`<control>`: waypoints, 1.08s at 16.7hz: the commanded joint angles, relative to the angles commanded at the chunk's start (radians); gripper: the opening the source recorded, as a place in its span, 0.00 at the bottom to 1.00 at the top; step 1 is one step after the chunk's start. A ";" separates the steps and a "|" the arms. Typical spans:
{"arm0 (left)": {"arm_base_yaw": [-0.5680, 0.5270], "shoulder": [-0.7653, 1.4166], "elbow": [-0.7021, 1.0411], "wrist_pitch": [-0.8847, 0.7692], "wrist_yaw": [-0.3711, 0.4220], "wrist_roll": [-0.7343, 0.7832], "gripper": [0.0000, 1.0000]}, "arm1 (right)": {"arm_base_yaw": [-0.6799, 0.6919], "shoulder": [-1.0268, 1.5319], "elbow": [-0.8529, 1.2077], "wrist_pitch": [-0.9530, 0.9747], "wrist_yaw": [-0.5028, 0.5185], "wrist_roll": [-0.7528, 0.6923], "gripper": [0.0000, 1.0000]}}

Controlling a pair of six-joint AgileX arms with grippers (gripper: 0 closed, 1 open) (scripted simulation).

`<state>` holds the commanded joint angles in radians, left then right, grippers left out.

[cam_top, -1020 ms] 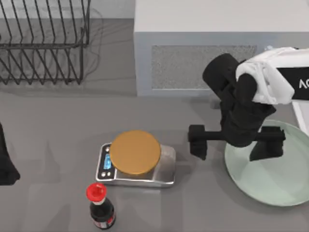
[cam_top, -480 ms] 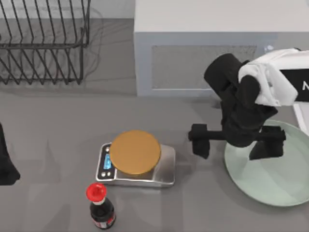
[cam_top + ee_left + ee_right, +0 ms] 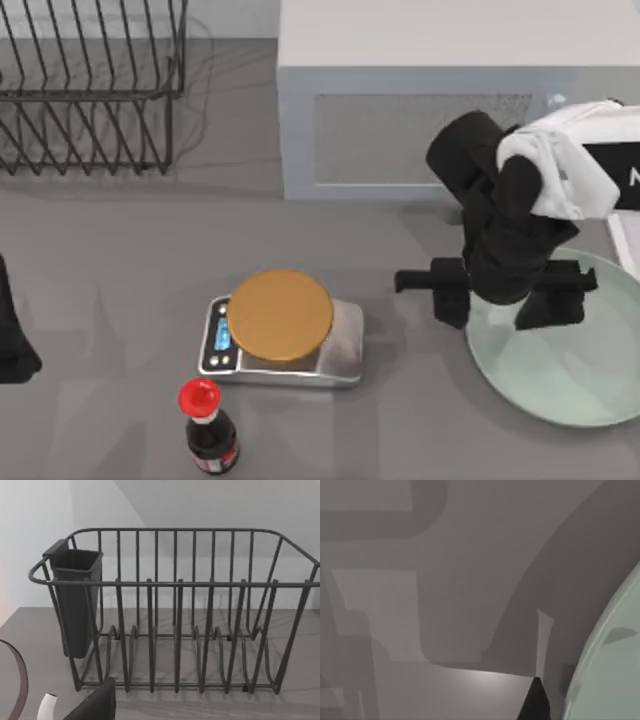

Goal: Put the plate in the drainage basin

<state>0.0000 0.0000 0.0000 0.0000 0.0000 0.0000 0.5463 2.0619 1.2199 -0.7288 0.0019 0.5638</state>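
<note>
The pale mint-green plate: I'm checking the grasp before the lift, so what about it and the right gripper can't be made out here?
- Pale mint-green round plate: in the top view its right part is cut off by the picture's edge, and its upper left rim is hidden by the right gripper.
- Contact between finger and rim: hidden under the black arm.
- Black drainage basin: partly cut off at the top view's upper left.
</note>
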 joint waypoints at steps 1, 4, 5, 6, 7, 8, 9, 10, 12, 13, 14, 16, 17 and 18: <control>0.000 0.000 0.000 0.000 0.000 0.000 1.00 | 0.000 0.000 0.000 0.000 0.000 0.000 0.10; 0.000 0.000 0.000 0.000 0.000 0.000 1.00 | 0.000 0.000 0.000 0.000 0.000 0.000 0.00; 0.000 0.000 0.000 0.000 0.000 0.000 1.00 | 0.000 0.000 0.000 0.000 0.000 0.000 0.00; 0.000 0.000 0.000 0.000 0.000 0.000 1.00 | 0.000 0.000 0.000 0.000 0.000 0.000 0.00; 0.000 0.000 0.000 0.000 0.000 0.000 1.00 | 0.000 0.000 0.000 0.000 0.000 0.000 0.00; 0.000 0.000 0.000 0.000 0.000 0.000 1.00 | 0.000 0.000 0.000 0.000 0.000 0.000 0.00; 0.000 0.000 0.000 0.000 0.000 0.000 1.00 | 0.000 0.000 0.000 0.000 0.000 0.000 0.00; 0.000 0.000 0.000 0.000 0.000 0.000 1.00 | 0.000 0.000 0.000 0.000 0.000 0.000 0.00; 0.000 0.000 0.000 0.000 0.000 0.000 1.00 | -0.016 -0.091 0.009 -0.005 0.019 -0.010 0.00; 0.000 0.000 0.000 0.000 0.000 0.000 1.00 | -0.017 -0.085 0.017 -0.016 0.019 -0.016 0.00; 0.000 0.000 0.000 0.000 0.000 0.000 1.00 | -0.017 -0.075 0.032 -0.038 0.019 -0.025 0.00; 0.000 0.000 0.000 0.000 0.000 0.000 1.00 | -0.016 -0.045 0.088 -0.111 0.020 -0.049 0.00; 0.000 0.000 0.000 0.000 0.000 0.000 1.00 | -0.013 -0.029 0.129 -0.162 0.020 -0.063 0.00; 0.000 0.000 0.000 0.000 0.000 0.000 1.00 | -0.009 -0.013 0.181 -0.224 0.020 -0.076 0.00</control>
<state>0.0000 0.0000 0.0000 0.0000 0.0000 0.0000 0.5372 2.0489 1.4005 -0.9525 0.0220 0.4882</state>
